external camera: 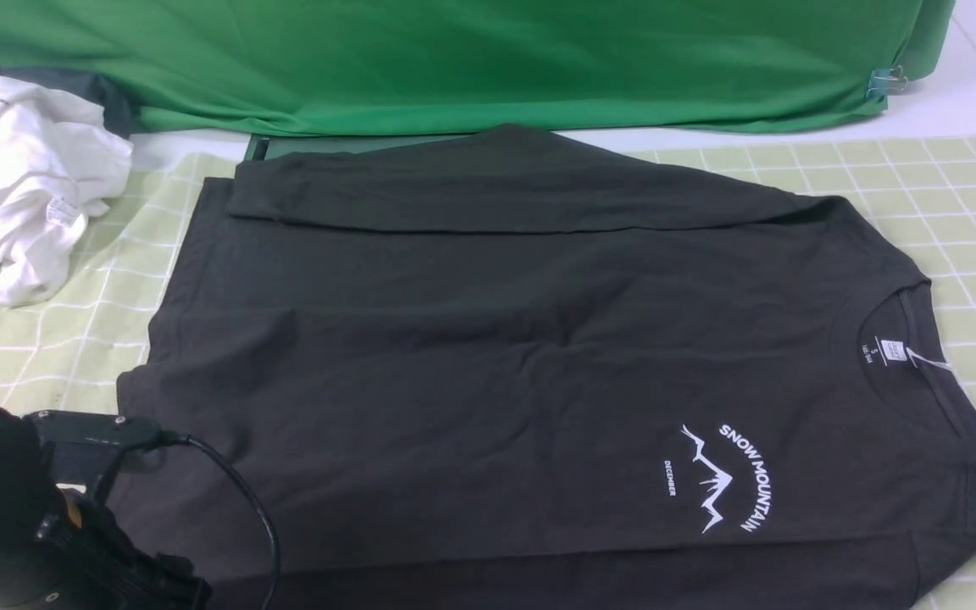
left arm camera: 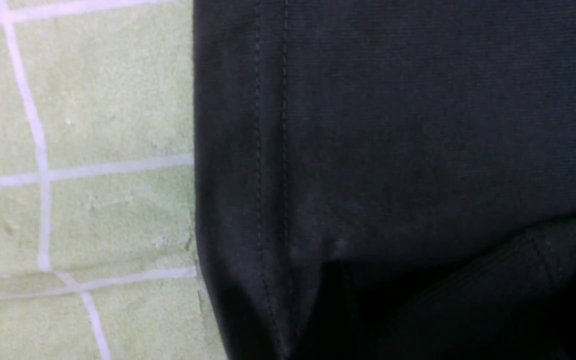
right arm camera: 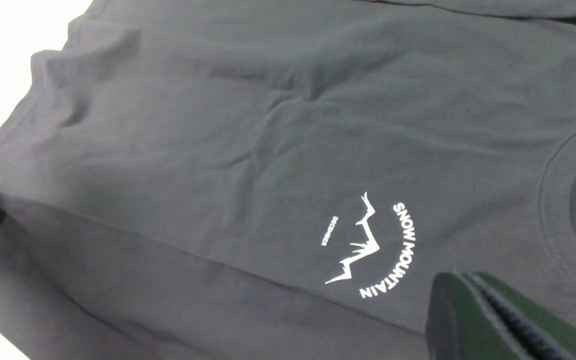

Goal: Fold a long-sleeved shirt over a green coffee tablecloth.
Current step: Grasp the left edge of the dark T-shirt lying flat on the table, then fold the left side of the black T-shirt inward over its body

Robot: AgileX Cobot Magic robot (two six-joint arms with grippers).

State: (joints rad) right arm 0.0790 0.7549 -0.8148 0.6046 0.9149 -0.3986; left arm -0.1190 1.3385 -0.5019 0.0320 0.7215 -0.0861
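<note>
Long-sleeved shirt (external camera: 488,339) lies flat on green coffee tablecloth (external camera: 920,178), mid-bench. Collar toward right edge, hem toward left edge, one sleeve folded across far side. Right pincer (right arm camera: 463,282) closed, empty, near chest print (external camera: 725,479). Left pincer (external camera: 158,585) at near left corner by hem; nearly fully open; whether it is moving cannot be told.

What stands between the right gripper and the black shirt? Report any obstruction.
Nothing visible does. The right gripper, jaws shut, hangs over bare fabric of the long-sleeved shirt beside the mountain print. The white garment lies apart from the shirt, off to the left on the tablecloth.
</note>
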